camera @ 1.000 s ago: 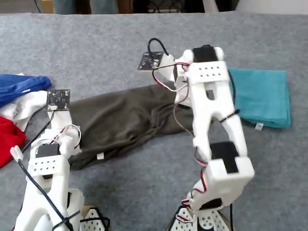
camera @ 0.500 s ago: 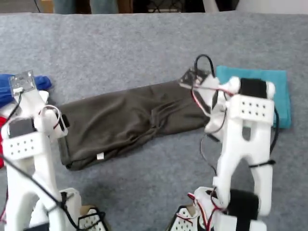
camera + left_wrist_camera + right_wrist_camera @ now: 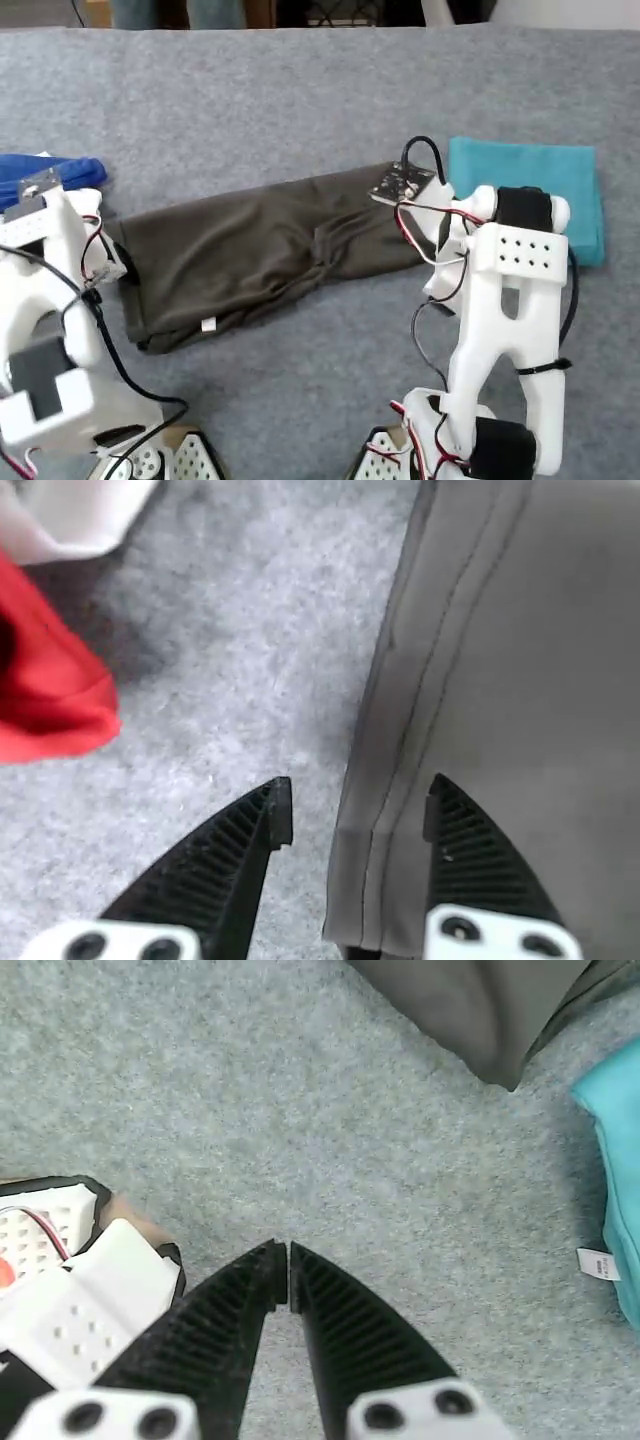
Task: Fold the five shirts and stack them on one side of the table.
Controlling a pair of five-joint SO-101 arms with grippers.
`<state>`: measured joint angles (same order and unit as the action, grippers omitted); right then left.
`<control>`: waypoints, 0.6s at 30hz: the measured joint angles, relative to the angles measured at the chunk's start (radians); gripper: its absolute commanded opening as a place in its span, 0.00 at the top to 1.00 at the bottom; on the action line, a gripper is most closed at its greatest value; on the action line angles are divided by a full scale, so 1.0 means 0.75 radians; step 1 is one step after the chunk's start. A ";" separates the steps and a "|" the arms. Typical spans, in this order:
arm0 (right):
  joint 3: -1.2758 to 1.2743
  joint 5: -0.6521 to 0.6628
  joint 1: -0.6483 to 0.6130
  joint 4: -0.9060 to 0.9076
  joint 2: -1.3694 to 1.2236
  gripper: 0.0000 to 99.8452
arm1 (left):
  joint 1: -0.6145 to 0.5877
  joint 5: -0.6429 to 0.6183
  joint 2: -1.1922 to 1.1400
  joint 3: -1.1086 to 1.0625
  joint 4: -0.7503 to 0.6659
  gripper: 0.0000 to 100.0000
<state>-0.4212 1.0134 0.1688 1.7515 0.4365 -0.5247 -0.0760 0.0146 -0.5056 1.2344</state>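
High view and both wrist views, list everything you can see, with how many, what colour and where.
Dark olive shirt: one, folded into a long strip, mid-table.
Teal shirt: one, folded flat, beside the right arm.
Blue shirt: one, bunched, on the left arm's side of the table.
White shirt: one, crumpled, next to the red one.
Red shirt: one, crumpled, near the left gripper.
Table: one, grey cloth cover.
Left gripper: open, at the dark olive shirt's edge.
Right gripper: shut, over bare table.
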 measured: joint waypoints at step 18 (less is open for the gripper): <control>0.000 0.000 0.000 0.000 0.000 0.99 | 0.065 -0.004 -0.364 0.151 -0.074 0.97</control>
<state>-0.4212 1.0134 0.1688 1.7515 0.4365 -0.4757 -0.0790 -0.2585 -0.3920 1.1792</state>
